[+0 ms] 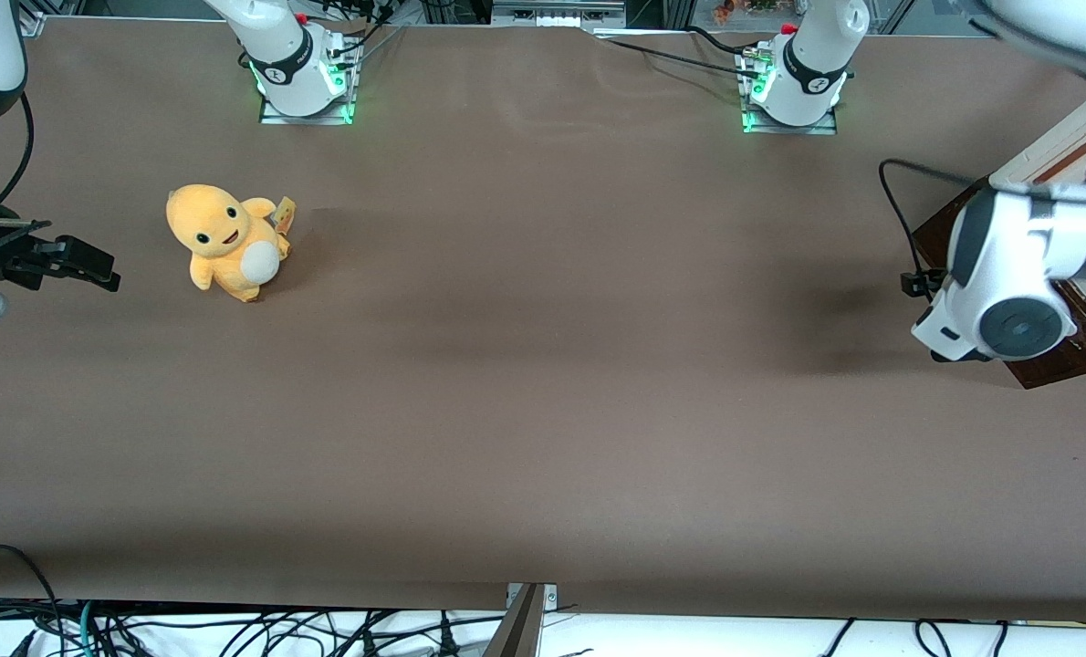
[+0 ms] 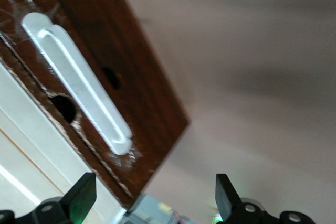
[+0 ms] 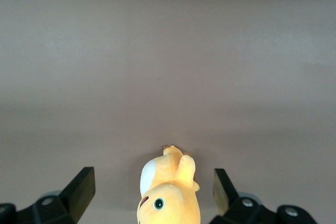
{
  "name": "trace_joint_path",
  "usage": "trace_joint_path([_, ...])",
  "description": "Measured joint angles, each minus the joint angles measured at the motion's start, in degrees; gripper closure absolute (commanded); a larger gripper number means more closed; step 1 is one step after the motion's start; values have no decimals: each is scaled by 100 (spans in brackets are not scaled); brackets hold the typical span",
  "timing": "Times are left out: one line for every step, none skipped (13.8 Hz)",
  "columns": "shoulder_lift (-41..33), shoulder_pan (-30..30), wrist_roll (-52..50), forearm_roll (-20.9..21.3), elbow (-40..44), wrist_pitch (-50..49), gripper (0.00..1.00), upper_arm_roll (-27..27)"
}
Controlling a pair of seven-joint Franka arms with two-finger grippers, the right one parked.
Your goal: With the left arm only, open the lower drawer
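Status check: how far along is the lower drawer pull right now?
Done: the left arm has reached the dark brown glossy wooden drawer front. In hand: its black two-finger gripper hangs open in front of the white bar loop handle, not touching it. Left: close on the handle and pull; no light-wood box shows.

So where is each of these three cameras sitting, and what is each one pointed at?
Front view: high up facing the robots, looking down on the brown table; shows both arm bases and the left arm over the lower drawer.
Left wrist view: on the working arm, facing the drawer's white handle; the open gripper hangs short of it.
Right wrist view: on the parked arm, looking at the yellow plush toy between its fingers.
Shared: the plush toy appears in front and right wrist views; the drawer in front and left wrist views.
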Motion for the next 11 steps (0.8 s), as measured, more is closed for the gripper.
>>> trace_joint_path([202,20,-15,309,1,-70,0,15])
trace_joint_path([392,21,-64,594,6,-138,0,22])
trace_joint_path([576,17,-146,872,20,-222,0,19])
trace_joint_path([746,13,-218,1155,35,-298,0,15])
trace_joint_path([909,9,-256,1461,52,-346,0,12])
trace_joint_path([1057,4,-304,1718,67,-380,0,11])
trace_joint_path([1206,-1,-368,1959,82,-436,0,10])
trace_joint_path([1341,-2,-448,2190,90,-464,0,10])
trace_joint_path([1467,-1,-521,2386,98,-481,0,10])
trace_joint_path([1579,-1,-591,2508,106,-494,0,11])
trace_joint_path([1676,-1,-652,2589,117,-504,0,11])
